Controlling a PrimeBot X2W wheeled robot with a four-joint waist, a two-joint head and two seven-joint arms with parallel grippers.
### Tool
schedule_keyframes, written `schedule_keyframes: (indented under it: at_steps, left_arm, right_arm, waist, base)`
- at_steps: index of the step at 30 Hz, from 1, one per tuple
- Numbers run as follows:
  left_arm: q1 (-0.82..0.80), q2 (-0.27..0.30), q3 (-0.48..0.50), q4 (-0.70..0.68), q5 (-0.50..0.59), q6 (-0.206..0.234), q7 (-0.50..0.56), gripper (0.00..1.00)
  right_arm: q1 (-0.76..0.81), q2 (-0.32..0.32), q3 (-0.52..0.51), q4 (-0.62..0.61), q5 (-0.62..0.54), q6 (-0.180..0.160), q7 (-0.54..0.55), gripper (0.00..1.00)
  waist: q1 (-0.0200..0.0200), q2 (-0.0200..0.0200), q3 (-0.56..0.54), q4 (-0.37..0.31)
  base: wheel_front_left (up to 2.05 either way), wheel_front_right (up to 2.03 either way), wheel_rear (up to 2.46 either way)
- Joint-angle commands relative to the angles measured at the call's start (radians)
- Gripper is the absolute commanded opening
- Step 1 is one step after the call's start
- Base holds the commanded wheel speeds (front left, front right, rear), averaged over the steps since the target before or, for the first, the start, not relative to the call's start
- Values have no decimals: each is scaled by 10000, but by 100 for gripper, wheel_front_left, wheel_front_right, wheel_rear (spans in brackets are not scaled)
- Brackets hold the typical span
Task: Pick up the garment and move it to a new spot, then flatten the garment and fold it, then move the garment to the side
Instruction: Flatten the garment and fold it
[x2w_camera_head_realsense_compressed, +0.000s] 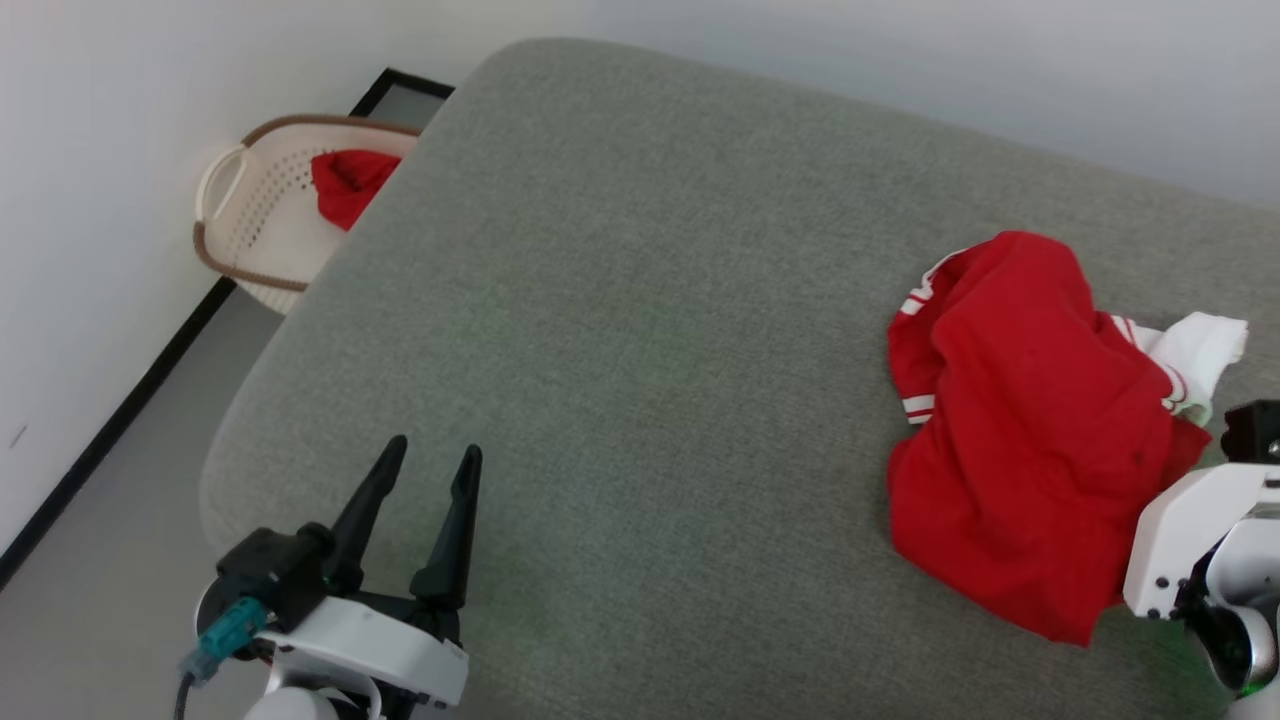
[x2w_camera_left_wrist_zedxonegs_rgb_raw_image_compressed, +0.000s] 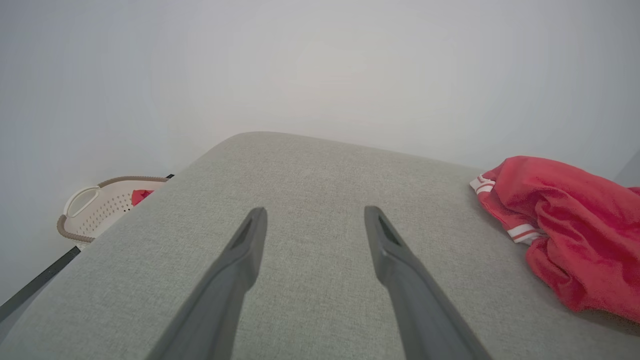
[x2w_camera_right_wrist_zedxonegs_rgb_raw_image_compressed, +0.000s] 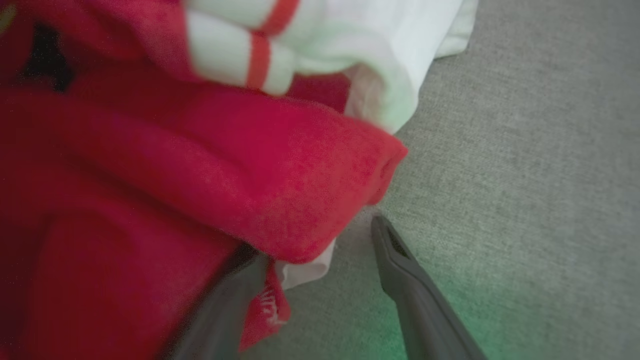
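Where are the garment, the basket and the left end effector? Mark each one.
garment (x2w_camera_head_realsense_compressed: 1020, 420): head view, on the middle of its red body.
basket (x2w_camera_head_realsense_compressed: 262, 215): head view, on its perforated inner wall.
left end effector (x2w_camera_head_realsense_compressed: 434, 447): head view, midway between its two open fingertips.

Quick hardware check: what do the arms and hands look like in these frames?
Left hand: two long tapered dark fingers on a black mount, white wrist shell, teal connector with a dark cable. Right hand: same dark fingers; white casing with small dark screw holes, black block above.
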Motion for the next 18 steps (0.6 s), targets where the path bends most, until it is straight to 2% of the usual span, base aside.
schedule_keyframes:
  at_steps: [1, 6, 7, 8, 9, 18]
  left_arm:
    - [-123, -39, -13, 79, -20, -49, -69, 100]
    - [-241, -143, 34, 316, -43, -140, -118, 100]
    - [-275, -154, 50, 356, -40, -166, -131, 100]
    - [-303, -166, 66, 402, -38, -191, -137, 100]
    - [-325, -179, 80, 444, -40, -200, -147, 100]
    - [-327, -52, 331, 666, 12, -273, -172, 100]
  right_arm:
    - [-68, 72, -21, 210, -47, 1, 146, 100]
    - [-219, 322, -274, 929, -150, 2, 606, 100]
    - [-240, 398, -330, 1082, -158, 2, 756, 97]
    - [-273, 447, -323, 1204, -217, 4, 894, 17]
    - [-301, 451, -321, 1296, -276, 4, 995, 0]
    - [-642, 316, -396, 713, -305, 1, 1256, 0]
  waist:
    - [0, -1, 255, 214]
    - [0, -1, 361, 287]
    - [0, -1, 364, 293]
    - [0, -1, 358, 294]
    - [0, -1, 346, 291]
    - [0, -1, -56, -98]
  base:
    - [0, 0, 0]
    - [0, 0, 0]
    - [0, 0, 0]
    - [0, 0, 0]
    - [0, 0, 0]
    - [0, 0, 0]
